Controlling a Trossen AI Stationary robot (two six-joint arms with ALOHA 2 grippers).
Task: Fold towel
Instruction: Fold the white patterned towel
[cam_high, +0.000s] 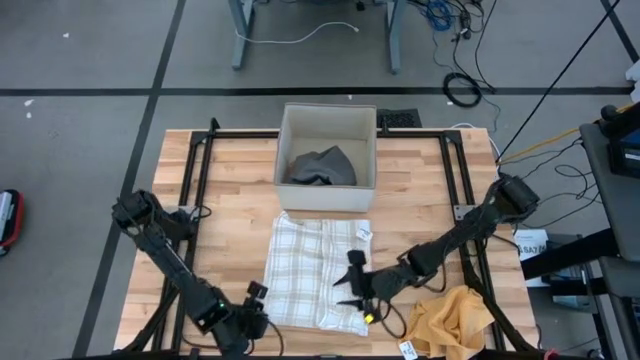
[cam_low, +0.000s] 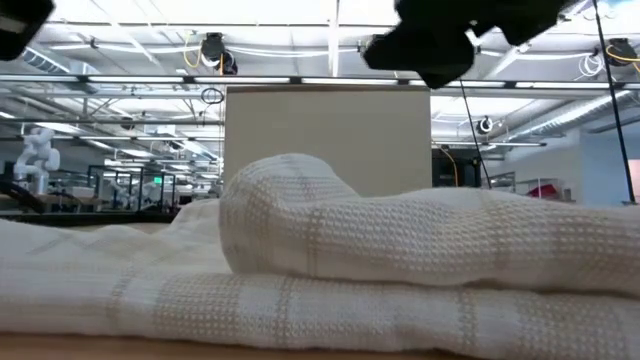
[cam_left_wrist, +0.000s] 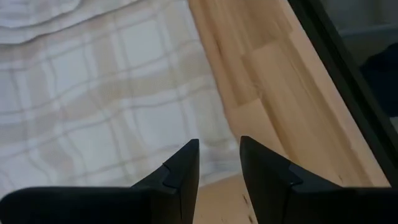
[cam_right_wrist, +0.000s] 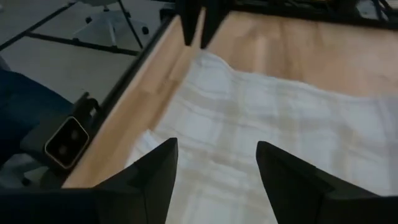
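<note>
Left gripper (cam_high: 255, 300): lower centre-left, fingers slightly apart, nothing between them, at the towel's near-left corner.
Right gripper (cam_high: 352, 285): lower centre, jaws wide apart above the towel's right part, apparently having let go.
Checked towel (cam_high: 305, 270): centre frame, doubled; long axis near-to-far, toward the bin (cam_high: 295, 120).
Yellow cloth (cam_high: 450, 320): lower right.

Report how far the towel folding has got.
Done: the plaid towel lies on the table with one layer doubled over another, as the low view shows. In hand: nothing; the right gripper hangs open over its right edge, the left gripper empty at its near-left corner. Left: apparently further folds.
</note>
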